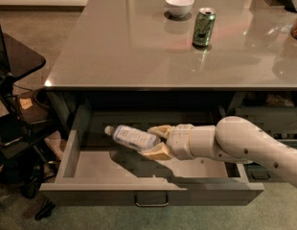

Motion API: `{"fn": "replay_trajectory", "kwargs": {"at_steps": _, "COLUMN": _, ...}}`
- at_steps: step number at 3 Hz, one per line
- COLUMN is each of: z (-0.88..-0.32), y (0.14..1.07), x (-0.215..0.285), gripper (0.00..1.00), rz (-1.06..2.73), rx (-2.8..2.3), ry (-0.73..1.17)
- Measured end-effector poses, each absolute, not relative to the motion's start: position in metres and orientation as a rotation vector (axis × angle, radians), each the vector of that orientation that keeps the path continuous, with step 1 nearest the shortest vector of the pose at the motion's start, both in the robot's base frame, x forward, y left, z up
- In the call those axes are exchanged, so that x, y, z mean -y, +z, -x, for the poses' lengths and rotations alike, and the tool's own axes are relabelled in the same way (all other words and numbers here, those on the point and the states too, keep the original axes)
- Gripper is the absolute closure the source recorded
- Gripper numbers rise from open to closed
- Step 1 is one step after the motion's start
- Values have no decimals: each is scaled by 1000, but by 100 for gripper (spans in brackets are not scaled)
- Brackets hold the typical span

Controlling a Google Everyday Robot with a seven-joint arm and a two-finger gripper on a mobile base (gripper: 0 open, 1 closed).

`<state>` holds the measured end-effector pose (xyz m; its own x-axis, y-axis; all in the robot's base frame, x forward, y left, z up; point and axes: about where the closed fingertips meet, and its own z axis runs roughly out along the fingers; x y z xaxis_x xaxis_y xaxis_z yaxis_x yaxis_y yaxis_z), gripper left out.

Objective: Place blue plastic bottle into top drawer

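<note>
The top drawer [67,158] is pulled open under the grey desk, with a small metal loop handle [151,201] on its front. My gripper [157,141] reaches in from the right, inside the drawer, and is shut on the blue plastic bottle [131,137]. The bottle lies nearly flat, white cap pointing left, held low over the drawer floor. I cannot tell whether it touches the floor.
A green soda can [204,27] and a white bowl [179,5] stand on the desk top [119,47]. A black cart or chair [14,123] stands at the left of the drawer. Narrower drawers [266,116] sit under the desk at the right.
</note>
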<state>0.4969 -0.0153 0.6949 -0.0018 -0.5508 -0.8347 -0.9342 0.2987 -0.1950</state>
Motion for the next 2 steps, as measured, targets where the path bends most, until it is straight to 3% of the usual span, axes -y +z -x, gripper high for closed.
{"fn": "replay_trajectory", "kwargs": {"at_steps": 2, "z": -497, "y": 695, "x": 15, "gripper": 58, "rz": 1367, "rx": -1672, "ry": 538}}
